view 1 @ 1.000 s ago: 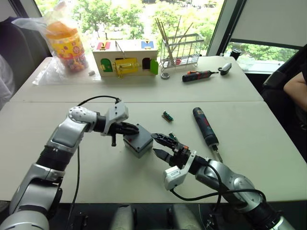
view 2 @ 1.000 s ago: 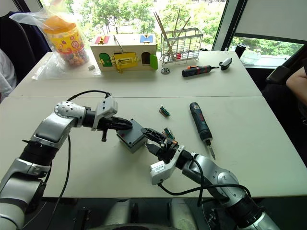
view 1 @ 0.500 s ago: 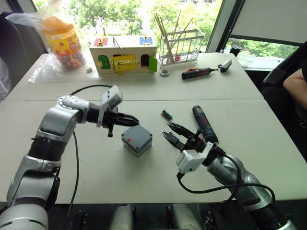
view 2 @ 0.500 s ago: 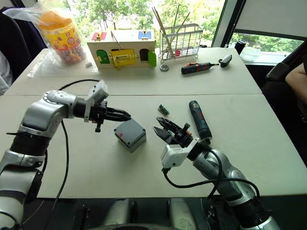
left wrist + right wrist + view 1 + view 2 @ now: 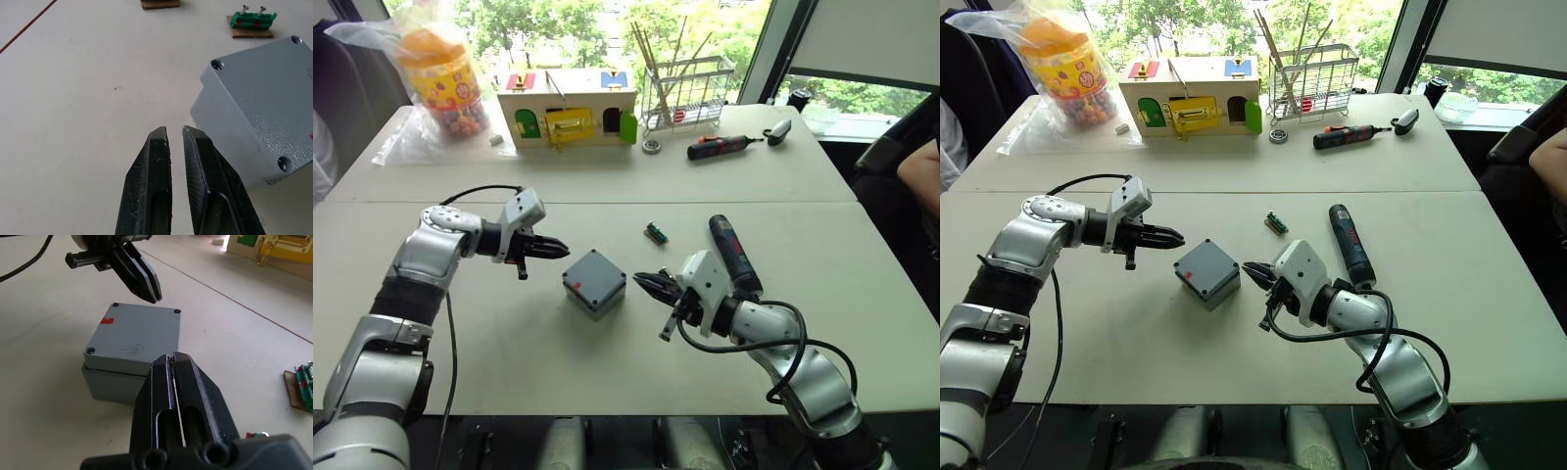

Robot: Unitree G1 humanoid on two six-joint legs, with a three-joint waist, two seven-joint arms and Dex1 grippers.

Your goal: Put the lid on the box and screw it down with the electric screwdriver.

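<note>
The grey box [image 5: 592,297] stands in the middle of the table with the flat grey lid [image 5: 593,273] lying on top of it; a small red mark sits on the lid. My left gripper [image 5: 563,252] hovers just left of the box, its fingers [image 5: 159,161] almost together with nothing between them. Just right of the box, my right gripper [image 5: 641,282] points at it, shut and empty. The electric screwdriver [image 5: 734,257], dark blue and black, lies on the table beside my right arm.
A small green terminal block [image 5: 654,233] lies behind the box. At the table's back stand a wooden toy house [image 5: 570,108], a wire rack [image 5: 690,93], a bagged jar [image 5: 440,83] and a slimmer black-and-orange screwdriver [image 5: 720,149]. A person's arm [image 5: 920,171] is at the right edge.
My right gripper has gone from wide open to shut and turned over beside the box. The left gripper has drawn back from the box to the left.
</note>
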